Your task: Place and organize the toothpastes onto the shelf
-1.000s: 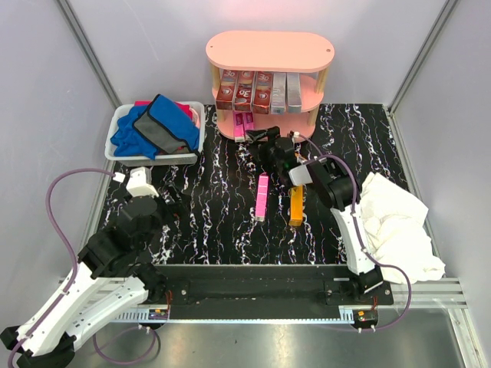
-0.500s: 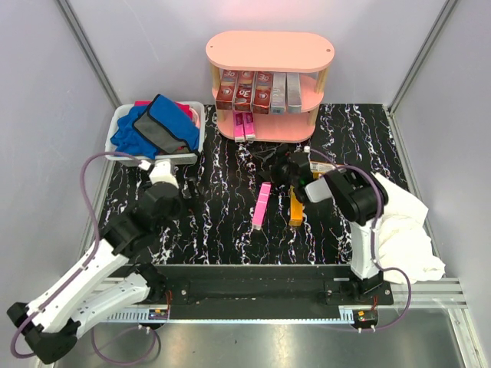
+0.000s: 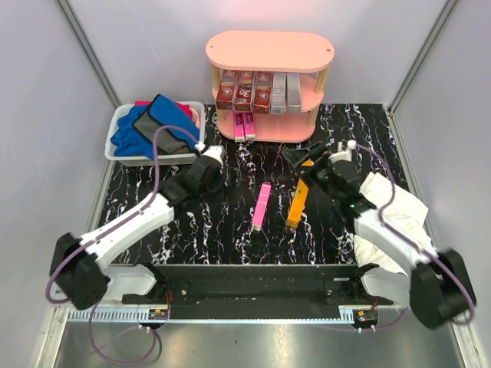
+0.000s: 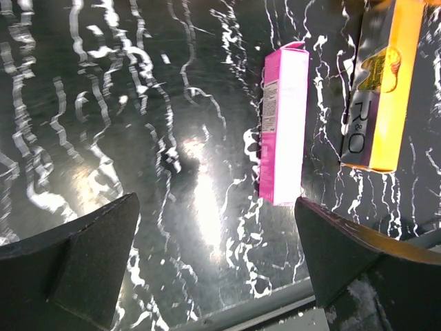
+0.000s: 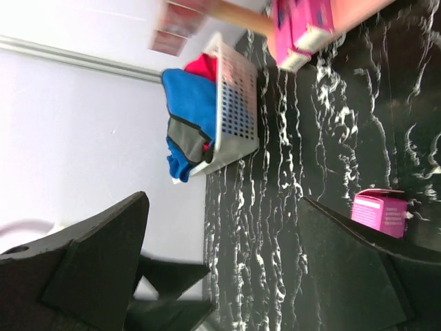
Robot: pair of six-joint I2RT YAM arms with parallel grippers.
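The salmon-pink shelf (image 3: 268, 47) stands at the back. Its middle tier holds dark red and silver toothpastes (image 3: 257, 90), and two pink ones (image 3: 244, 126) lie on its bottom tier. On the marbled table lie a pink box (image 3: 261, 207) (image 4: 284, 124) and an orange box (image 3: 298, 201) (image 4: 382, 83), side by side. My left gripper (image 3: 217, 178) (image 4: 217, 255) hovers open left of the pink box, holding nothing. My right gripper (image 3: 295, 157) (image 5: 220, 262) is open and empty above the orange box's far end, in front of the shelf.
A white bin (image 3: 123, 149) (image 5: 238, 117) with blue and grey cloths (image 3: 153, 126) sits at the back left. A crumpled white cloth (image 3: 399, 222) lies at the right edge, beside my right arm.
My left arm has swung from the near left out to the table's middle. My right gripper has drawn back from the shelf. The pink and orange boxes now lie tilted.
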